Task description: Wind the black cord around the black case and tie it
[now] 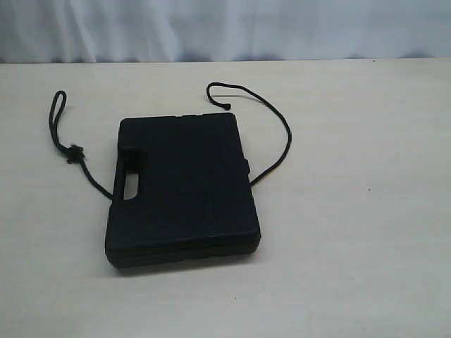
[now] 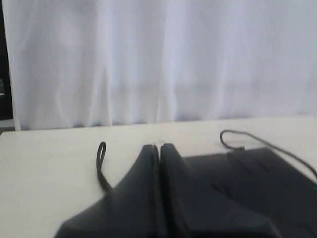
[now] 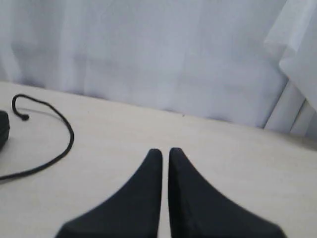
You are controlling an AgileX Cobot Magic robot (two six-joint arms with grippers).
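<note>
black cord (image 1: 73, 152): knotted loop lay left of the black case (image 1: 184, 186), which sat flat on the table (image 1: 366, 232); free end curled right. Only wrist views caught the left tool (image 2: 159, 147), pressed together, and the right tool (image 3: 165, 151), likewise; both pinched nothing.

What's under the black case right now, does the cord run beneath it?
The black cord meets the black case at its handle side and reappears at the opposite edge, so it likely runs beneath. That stretch is covered and cannot be seen.
</note>
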